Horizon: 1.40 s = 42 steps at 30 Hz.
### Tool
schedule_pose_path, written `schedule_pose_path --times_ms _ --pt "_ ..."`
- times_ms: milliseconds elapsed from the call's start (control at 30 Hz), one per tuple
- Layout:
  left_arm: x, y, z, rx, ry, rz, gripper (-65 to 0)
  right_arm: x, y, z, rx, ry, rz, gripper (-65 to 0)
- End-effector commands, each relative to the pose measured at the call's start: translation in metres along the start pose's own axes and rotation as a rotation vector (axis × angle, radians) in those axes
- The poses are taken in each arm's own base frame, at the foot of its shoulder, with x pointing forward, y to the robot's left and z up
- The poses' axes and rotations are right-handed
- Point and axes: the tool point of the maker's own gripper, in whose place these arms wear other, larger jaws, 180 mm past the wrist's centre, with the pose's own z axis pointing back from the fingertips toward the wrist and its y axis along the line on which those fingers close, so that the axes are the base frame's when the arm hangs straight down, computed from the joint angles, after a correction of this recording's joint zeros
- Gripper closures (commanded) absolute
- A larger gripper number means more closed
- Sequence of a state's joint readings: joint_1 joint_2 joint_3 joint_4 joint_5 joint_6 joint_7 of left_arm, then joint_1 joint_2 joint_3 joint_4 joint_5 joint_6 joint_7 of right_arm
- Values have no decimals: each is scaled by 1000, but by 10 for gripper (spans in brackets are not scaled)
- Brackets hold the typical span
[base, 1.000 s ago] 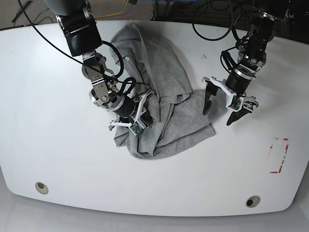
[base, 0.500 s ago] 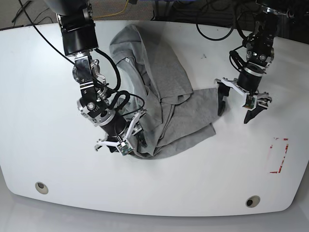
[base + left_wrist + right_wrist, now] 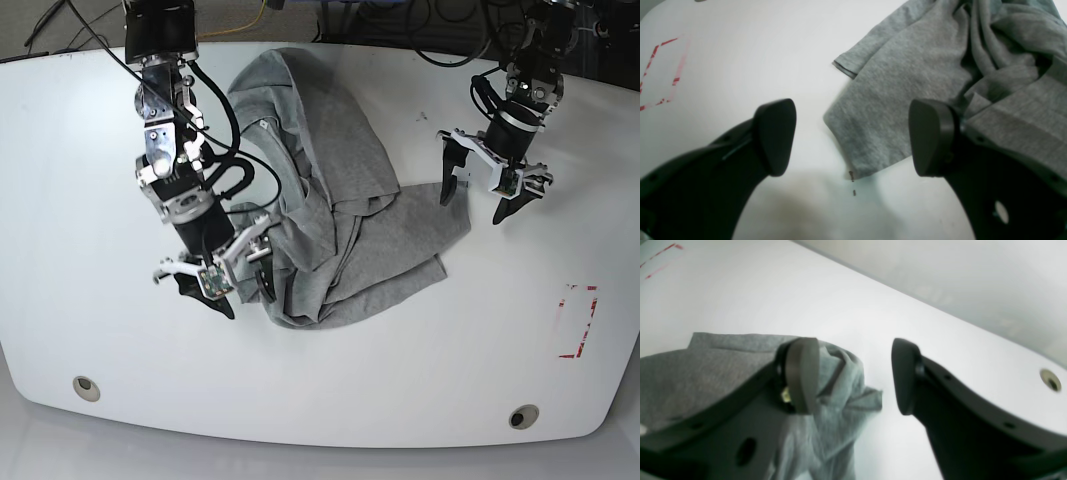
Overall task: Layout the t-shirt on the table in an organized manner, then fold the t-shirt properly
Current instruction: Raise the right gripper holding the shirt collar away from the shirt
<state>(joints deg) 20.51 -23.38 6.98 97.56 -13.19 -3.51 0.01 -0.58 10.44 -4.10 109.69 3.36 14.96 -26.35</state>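
A crumpled grey t-shirt [image 3: 335, 200] is seen bunched in the middle of the white table [image 3: 90, 150]. The right gripper [image 3: 228, 285] is positioned at the shirt's front-left edge, jaws parted, nothing held. The left gripper [image 3: 482, 195] is positioned beside the shirt's right-side corner, jaws spread wide and empty. A red outline mark [image 3: 578, 320] is seen well apart.

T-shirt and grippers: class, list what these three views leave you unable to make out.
- T-shirt lettering: base view, hidden by bunched folds.
- T-shirt's far side: left wrist view, cut off by the frame edge.
- Cloth under the right gripper: right wrist view, blurred, partly behind a finger.
- Red mark: right wrist view, cut off.
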Motion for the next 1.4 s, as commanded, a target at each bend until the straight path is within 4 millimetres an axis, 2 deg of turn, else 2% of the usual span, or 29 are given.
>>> schedule_pose_path --times_ms 0,200,400,600,800,1133,1367 --pt "17 12 2 30 -58 -14 -497 10 -3 12 -24 -44 -18 -370" --pt "17 14 2 31 -58 -21 -497 -31 -3 39 -76 52 -85 -373" --pt "18 15 0 34 -59 -26 -497 -68 10 59 -98 142 -179 -373" --pt "21 17 -2 36 -67 -29 -497 -96 29 78 -86 222 -231 -373" --pt "23 18 -3 38 -73 -32 -497 -111 44 90 -41 270 -235 -373" --pt "21 19 -4 41 -66 -37 -497 -125 69 107 94 315 -192 -373" --pt "11 21 -4 50 -36 -99 -497 -132 73 114 131 340 -168 -373"
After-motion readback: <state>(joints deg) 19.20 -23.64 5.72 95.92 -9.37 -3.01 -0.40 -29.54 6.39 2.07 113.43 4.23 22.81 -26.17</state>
